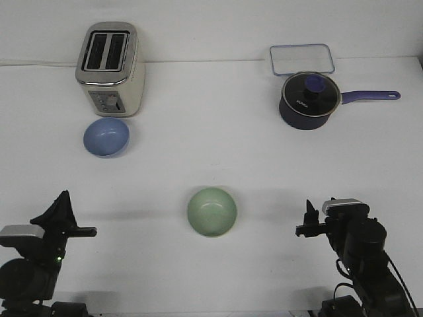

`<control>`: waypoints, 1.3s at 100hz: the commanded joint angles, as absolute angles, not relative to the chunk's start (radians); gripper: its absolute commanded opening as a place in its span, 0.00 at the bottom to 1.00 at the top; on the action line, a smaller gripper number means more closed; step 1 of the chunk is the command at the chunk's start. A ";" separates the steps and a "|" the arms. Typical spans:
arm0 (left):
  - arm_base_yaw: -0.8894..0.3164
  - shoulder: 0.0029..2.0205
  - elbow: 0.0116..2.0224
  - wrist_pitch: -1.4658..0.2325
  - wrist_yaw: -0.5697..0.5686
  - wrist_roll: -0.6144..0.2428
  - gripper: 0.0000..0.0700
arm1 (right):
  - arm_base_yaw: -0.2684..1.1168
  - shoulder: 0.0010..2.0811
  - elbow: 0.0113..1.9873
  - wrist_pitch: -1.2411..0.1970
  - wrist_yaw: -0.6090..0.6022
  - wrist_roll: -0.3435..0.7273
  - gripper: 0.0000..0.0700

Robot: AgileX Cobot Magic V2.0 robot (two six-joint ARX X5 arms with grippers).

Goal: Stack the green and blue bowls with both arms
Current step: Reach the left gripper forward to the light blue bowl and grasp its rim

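Note:
The pale mint green bowl (211,211) sits upright on the white table near the front centre. The periwinkle blue bowl (106,137) sits upright at the left, just in front of the toaster. My left gripper (61,201) is low at the front left, well to the left of the green bowl and in front of the blue one; its fingers meet in one tip and hold nothing. My right gripper (308,212) is at the front right, to the right of the green bowl; its fingers look closed and empty.
A cream and silver toaster (110,69) stands at the back left. A dark navy saucepan (309,99) with a lid and a purple handle pointing right sits at the back right. A clear rectangular lid (301,58) lies behind it.

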State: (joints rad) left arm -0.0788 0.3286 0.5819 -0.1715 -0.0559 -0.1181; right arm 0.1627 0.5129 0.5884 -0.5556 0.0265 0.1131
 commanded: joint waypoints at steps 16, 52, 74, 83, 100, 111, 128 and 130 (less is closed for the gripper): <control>-0.078 0.698 0.982 -0.503 -0.060 -0.087 0.02 | 0.164 0.516 0.603 -0.547 0.027 0.126 0.61; -0.078 1.019 1.170 -0.626 -0.060 -0.040 0.02 | 0.164 0.516 0.603 -0.547 0.028 0.126 0.61; -0.078 1.087 1.170 -0.669 -0.060 -0.105 0.36 | 0.164 0.516 0.603 -0.547 0.028 0.126 0.61; -0.078 1.102 1.170 -0.674 -0.060 -0.110 0.56 | 0.164 0.516 0.603 -0.547 0.028 0.126 0.61; -0.077 1.128 1.171 -0.625 -0.060 -0.110 0.62 | 0.164 0.516 0.603 -0.547 0.028 0.126 0.61; -0.056 1.180 1.199 -0.592 -0.060 -0.105 0.67 | 0.164 0.516 0.603 -0.547 0.028 0.126 0.61; 0.013 1.353 1.339 -0.604 -0.060 -0.098 0.68 | 0.164 0.516 0.603 -0.547 0.028 0.126 0.61; 0.022 1.376 1.358 -0.604 -0.059 -0.098 0.68 | 0.164 0.516 0.603 -0.547 0.028 0.126 0.61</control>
